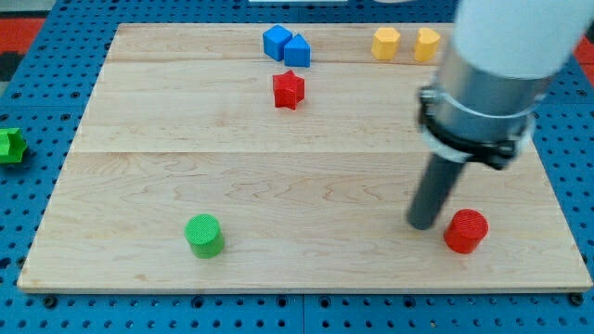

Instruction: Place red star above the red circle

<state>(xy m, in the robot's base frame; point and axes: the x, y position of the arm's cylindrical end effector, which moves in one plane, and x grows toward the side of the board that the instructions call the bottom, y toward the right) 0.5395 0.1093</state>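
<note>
Wooden counter (139, 186): small red star block (289, 89) sits near the view's top, well apart from red circle block (465, 231). No claw; our tip (423, 225) rests just left of circle. We should get behind the star's left side, push rightward, stop above circle.

Pale wood board, matt plastic-looking blocks, dark rod

The board (306, 186) is showing light, smooth wood grain in joined planks; the red star (289, 89), red circle (465, 231) and green cylinder (203, 235) are looking like matt plastic, while my tip (423, 224) is appearing as dark, dull, smooth material.
</note>
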